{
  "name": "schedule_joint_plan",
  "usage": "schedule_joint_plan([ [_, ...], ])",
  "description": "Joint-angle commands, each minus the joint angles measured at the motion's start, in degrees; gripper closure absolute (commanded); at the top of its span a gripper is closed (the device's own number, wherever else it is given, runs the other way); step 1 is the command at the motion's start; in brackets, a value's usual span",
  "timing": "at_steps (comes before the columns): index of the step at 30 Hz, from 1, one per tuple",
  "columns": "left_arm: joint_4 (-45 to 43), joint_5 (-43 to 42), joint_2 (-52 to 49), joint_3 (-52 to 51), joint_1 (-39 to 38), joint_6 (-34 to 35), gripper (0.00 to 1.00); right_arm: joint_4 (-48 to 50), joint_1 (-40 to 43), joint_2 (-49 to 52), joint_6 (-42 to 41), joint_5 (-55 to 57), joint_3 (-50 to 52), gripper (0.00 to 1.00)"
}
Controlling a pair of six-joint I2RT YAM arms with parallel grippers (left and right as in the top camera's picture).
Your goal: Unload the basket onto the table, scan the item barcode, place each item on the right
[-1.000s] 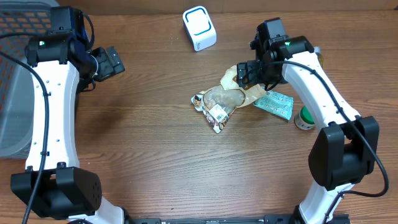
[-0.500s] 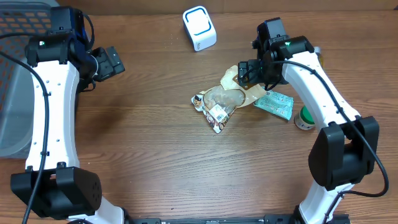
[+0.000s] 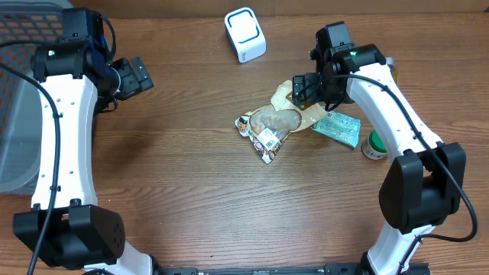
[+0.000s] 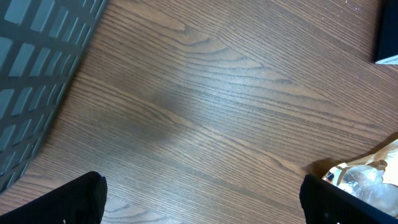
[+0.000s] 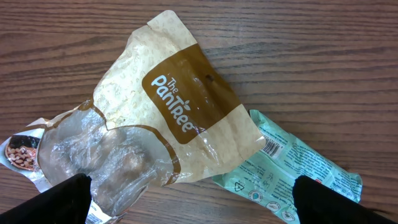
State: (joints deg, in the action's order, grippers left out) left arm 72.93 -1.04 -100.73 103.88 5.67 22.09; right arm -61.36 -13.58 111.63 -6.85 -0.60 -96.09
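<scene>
1. Grey basket (image 3: 11, 114), far left: L gripper (image 3: 140, 74) just beside it, jaws wide, empty, out of the R arm's way.
2. Pantree bag (image 5: 180, 118), centre-right, overlapping mint-green pack (image 3: 267, 124): R gripper (image 3: 299, 90) hovers above, jaws wide, nothing held. Barcode likely face-up.
3. White scanner (image 3: 244, 34), far centre, well apart from the pile, so the bag needs carrying over.

Packets: two, piled centre-right in the overhead view. One tan-and-brown PanTree bag (image 5: 186, 106), one mint-green packet (image 5: 292, 168). White scanner box (image 3: 244, 34): one, top centre. Grey basket (image 3: 11, 153): one, left edge. Green-lidded round container (image 3: 373, 144): one, right of the pile. My arms: two, so two grippers, left gripper (image 3: 144, 75) at upper left, right gripper (image 3: 298, 92) at upper right. Wooden table (image 3: 191, 198): one.
</scene>
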Motion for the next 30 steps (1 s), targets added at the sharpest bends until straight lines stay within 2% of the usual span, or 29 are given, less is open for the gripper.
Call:
schedule_joint_plan([
  [1, 0.1, 0.0, -0.2, 0.8, 0.0, -0.5, 0.0, 0.2, 0.1, -0.4, -0.4, 0.5, 0.4, 0.0],
  [12, 0.0, 0.2, -0.1, -3.5, -0.6, -0.5, 0.01, 0.2, 0.1, -0.4, -0.4, 0.5, 0.4, 0.0],
  [16, -1.0, 0.1, 1.2, -11.1, -1.1, -0.5, 0.0, 0.2, 0.1, -0.4, -0.4, 0.5, 0.4, 0.0],
  [22, -7.8, -0.2, 6.0, -30.3, -1.2, -0.3, 0.01, 0.2, 0.1, -0.4, -0.4, 0.5, 0.4, 0.0],
  [27, -21.4, -1.3, 13.6, -47.5, -1.2, -0.2, 0.0, 0.2, 0.1, -0.4, -0.4, 0.5, 0.4, 0.0],
  [28, -29.2, -1.6, 17.5, -54.5, -1.2, -0.2, 0.01, 0.2, 0.1, -0.4, -0.4, 0.5, 0.4, 0.0],
  [30, -38.4, -1.6, 21.5, -61.4, -1.2, -0.2, 0.01, 0.2, 0.1, -0.4, -0.4, 0.5, 0.4, 0.0],
])
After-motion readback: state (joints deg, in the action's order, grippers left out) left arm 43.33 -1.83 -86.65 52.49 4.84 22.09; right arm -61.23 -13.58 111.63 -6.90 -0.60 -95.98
